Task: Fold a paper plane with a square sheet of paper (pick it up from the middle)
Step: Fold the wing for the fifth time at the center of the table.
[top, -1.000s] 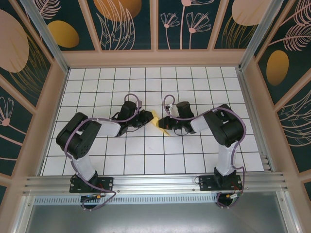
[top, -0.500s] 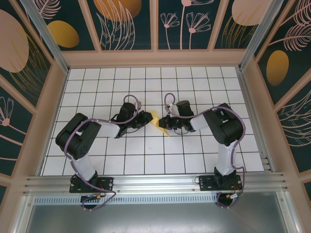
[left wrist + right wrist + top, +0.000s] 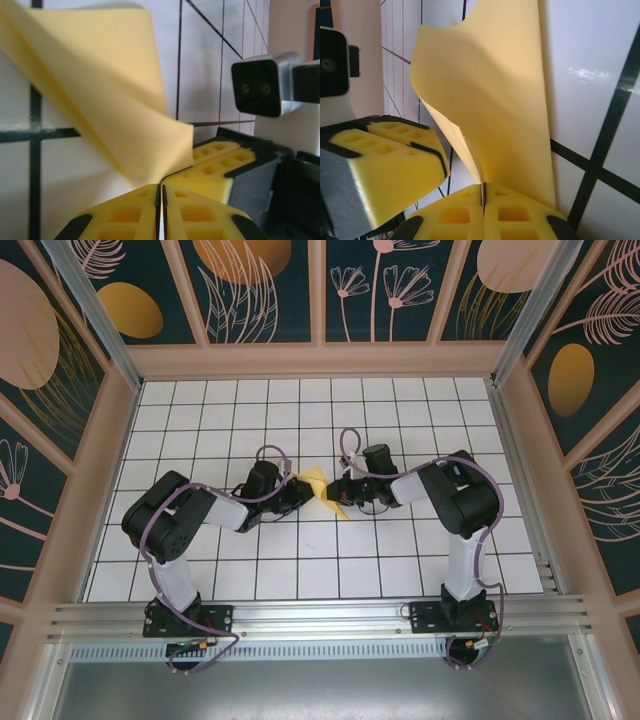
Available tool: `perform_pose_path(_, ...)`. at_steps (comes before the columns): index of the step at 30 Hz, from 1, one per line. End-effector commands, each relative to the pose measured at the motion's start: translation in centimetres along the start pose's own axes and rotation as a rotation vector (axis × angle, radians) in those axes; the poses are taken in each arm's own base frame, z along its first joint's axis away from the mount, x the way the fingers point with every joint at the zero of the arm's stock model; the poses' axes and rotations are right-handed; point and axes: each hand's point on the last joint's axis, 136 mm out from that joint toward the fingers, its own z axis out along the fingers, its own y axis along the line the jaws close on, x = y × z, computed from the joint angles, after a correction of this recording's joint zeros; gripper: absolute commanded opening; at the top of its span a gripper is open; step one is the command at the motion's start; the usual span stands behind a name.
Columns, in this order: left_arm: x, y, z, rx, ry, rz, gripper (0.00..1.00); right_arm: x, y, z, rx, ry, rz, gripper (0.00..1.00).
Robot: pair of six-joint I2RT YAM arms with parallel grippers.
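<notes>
Right now, nearest the lens on my left wrist, the yellow foam pads [image 3: 125, 217] of my left gripper [image 3: 160, 192] are pressed together with only a hairline seam between them. An edge of the thin yellow square sheet of paper [image 3: 115, 95] lies just beyond the fingertips, so I judge it not pinched there. On my right wrist it looks different: my right gripper [image 3: 483, 192] is closed tight, and an edge of the sheet stands up out of its slit.

Just beyond each pair of fingertips the paper rises in a curved, bent flap rather than lying flat. I see one soft fold line in it and no sharp nose. Past the paper, each wrist camera catches the other gripper's yellow pads close by, facing mine.

From above, the two grippers meet nose to nose near the middle of the white gridded tabletop [image 3: 300, 560]. The sheet is a small yellow shape between them, with the dark flower-patterned wall panels [image 3: 270, 290] behind.

I judge the pick-up done and the folding at an early or middle stage. The sheet is lifted and bent over, but I cannot tell how many creases are set. The paper plane is not yet made; sharpening the creases and forming nose and wings are left.
</notes>
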Motion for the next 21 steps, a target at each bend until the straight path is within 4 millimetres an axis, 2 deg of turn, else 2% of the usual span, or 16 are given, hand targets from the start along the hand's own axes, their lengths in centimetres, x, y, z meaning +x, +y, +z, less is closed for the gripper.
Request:
perform_pose_path(1, -0.3, -0.8, -0.1, 0.036, -0.023, 0.019, 0.13, 1.1, -3.7, 0.3, 0.099, 0.020, 0.101, 0.04)
perform_pose_path(15, -1.1, -1.2, 1.3, 0.041, -0.019, 0.036, 0.11, 1.2, -3.7, 0.4, 0.089, 0.030, 0.108, 0.04)
perform_pose_path(21, -1.1, 0.1, 1.8, -0.012, -0.013, 0.017, 0.09, 1.1, -3.6, 0.4, 0.090, 0.032, 0.108, 0.04)
